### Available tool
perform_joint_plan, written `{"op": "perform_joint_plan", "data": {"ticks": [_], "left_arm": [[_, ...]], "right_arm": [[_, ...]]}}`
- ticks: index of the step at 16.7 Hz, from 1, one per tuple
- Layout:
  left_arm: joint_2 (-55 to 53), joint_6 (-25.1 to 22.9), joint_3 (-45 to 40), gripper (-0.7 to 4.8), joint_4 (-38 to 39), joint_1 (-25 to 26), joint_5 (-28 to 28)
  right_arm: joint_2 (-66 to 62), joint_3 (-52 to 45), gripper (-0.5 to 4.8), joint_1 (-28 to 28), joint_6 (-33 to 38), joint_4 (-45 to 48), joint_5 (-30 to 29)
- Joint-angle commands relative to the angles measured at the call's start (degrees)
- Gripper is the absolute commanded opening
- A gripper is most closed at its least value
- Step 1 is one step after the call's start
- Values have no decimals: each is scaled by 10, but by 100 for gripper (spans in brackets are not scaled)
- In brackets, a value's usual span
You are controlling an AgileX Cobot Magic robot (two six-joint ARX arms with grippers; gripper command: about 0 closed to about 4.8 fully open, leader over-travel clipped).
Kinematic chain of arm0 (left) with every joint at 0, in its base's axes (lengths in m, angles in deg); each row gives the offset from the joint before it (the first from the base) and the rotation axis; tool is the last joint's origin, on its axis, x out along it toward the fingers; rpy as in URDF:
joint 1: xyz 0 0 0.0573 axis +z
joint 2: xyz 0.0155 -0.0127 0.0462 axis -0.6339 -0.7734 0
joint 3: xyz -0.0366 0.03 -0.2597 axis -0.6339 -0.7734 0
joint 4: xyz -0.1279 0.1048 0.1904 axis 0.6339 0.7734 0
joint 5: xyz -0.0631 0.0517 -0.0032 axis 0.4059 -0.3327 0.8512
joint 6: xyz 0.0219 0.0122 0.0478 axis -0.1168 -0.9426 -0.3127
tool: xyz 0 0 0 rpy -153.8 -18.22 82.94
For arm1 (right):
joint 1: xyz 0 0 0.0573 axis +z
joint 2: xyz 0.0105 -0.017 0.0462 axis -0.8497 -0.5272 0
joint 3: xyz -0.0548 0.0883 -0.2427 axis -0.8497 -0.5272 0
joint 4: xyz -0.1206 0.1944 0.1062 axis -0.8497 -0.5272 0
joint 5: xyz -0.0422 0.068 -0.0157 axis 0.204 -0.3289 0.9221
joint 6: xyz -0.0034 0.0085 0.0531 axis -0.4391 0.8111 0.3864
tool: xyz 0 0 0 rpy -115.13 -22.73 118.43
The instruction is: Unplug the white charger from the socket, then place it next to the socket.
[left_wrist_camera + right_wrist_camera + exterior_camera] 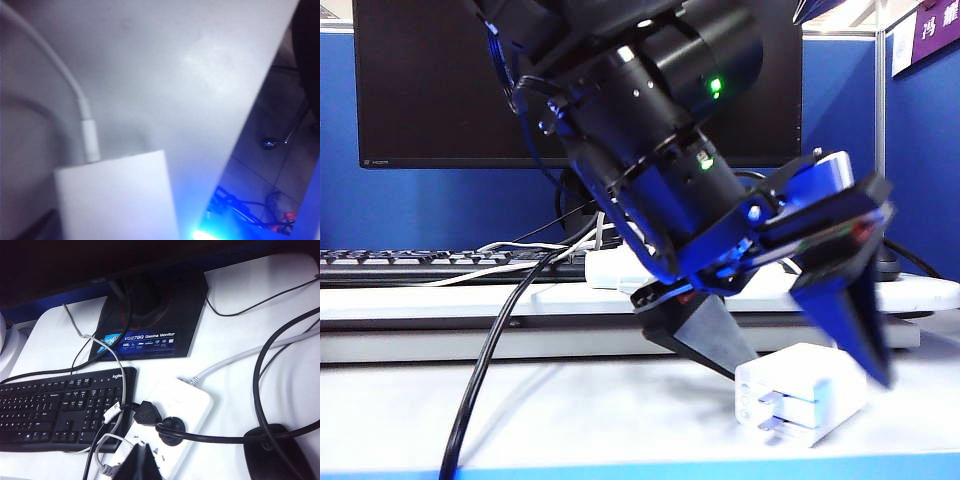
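Charger [802, 393] out of power strip [167, 427], lying on table [570, 420]. Left gripper [798, 345] wide open above it, holding nothing. Right gripper [141, 463] closed, empty, over strip. Little left.

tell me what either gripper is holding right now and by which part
Nothing is held. The left gripper stands open around the white charger lying on the table, not clamped. The right gripper is shut on nothing above the socket.

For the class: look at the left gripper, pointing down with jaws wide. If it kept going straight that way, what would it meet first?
Most likely the white charger on the table: the left gripper straddles it, though depth is uncertain.
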Motion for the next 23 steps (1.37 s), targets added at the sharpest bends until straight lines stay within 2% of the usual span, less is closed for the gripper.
{"op": "perform_joint_plan", "data": {"ticks": [1,3,21,23], "left_arm": [[0,2,3,219,-12,-1,-6],[0,2,3,169,-12,-1,-12],[34,2,10,169,-38,1,-12],[54,2,10,169,-54,3,-34]], "right_arm": [[4,3,-5,0,-2,13,-5],[4,3,-5,0,-2,13,-6],[4,2,-5,0,-4,13,-5],[4,2,-5,0,-4,13,-5]]}}
